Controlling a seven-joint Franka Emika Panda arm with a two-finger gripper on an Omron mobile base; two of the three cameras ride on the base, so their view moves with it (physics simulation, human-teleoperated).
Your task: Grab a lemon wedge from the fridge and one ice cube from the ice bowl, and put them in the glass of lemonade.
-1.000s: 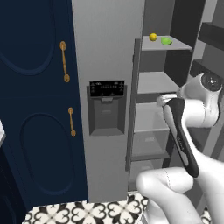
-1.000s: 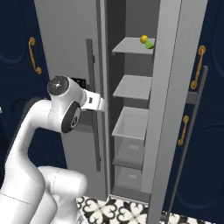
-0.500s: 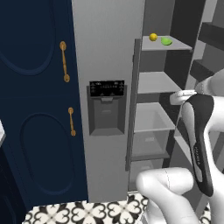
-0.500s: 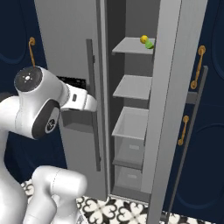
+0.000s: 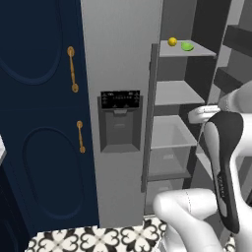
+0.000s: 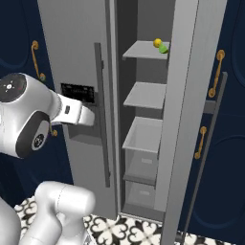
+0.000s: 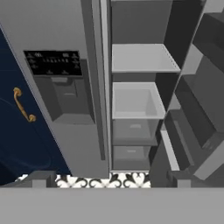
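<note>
- The fingers are standing spread wide and are gripping nothing; their tips are hard to pick out at the bottom of the hand view, so I am placing no mark on them.
- The hand is facing into the open right half of the fridge (image 5: 118, 74), and its camera is looking at the middle shelf (image 7: 142, 59) and at the bin (image 7: 136, 101) under it.
- The white arm (image 5: 224, 167) is rising in front of the open fridge compartment, with its wrist level with the middle shelves.
- The lemon wedge (image 5: 187, 46) is lying on the top shelf (image 5: 189, 50), just beside the round yellow fruit (image 5: 172, 42), which is not the target.
- The relation that matters: the lemon wedge is sitting well above the hand and deeper inside the fridge, so the coming reach, as I judge it, is calling for a lift and a push forward.
- The wedge's long axis seems to be running roughly along the shelf's front edge, though it is too small to be sure.
- The open door (image 6: 189, 110) is standing at the right of the opening.
</note>
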